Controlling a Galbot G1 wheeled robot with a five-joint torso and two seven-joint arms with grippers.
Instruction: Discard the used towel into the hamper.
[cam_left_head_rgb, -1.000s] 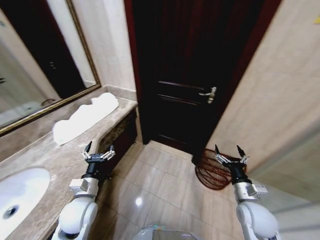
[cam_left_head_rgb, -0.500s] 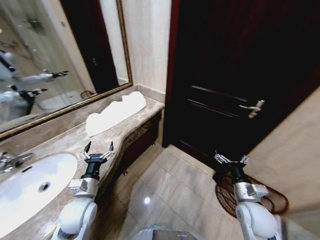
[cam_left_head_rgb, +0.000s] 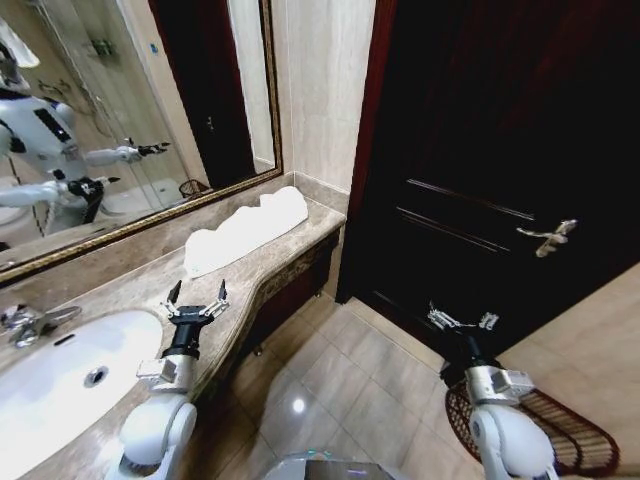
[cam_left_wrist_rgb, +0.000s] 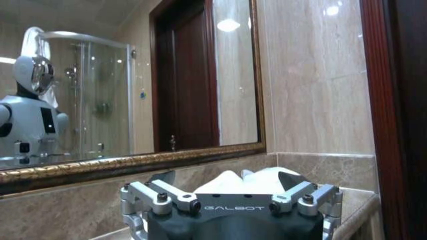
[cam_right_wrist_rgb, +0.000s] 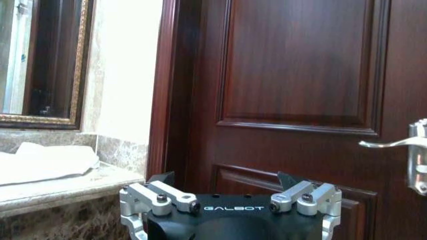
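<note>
While both hands, left hand and right hand, hang wide and empty, the towel lies on the far table, hamper right.

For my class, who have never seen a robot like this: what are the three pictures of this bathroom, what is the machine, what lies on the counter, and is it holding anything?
The machine is a wheeled robot with two arms, each ending in a claw. The wide picture comes from a camera on its head, looking down and forward. The left claw hangs over the marble counter beside the white sink; the right claw hangs over the tiled floor in front of the dark wooden door. Both are open and hold nothing.

The other two pictures come from cameras on the wrists, each looking out past its own claw: the left toward the mirror, the right toward the door.

On the counter lies a white towel. The hamper, a dark reddish openwork basket, stands on the floor behind the right arm.
</note>
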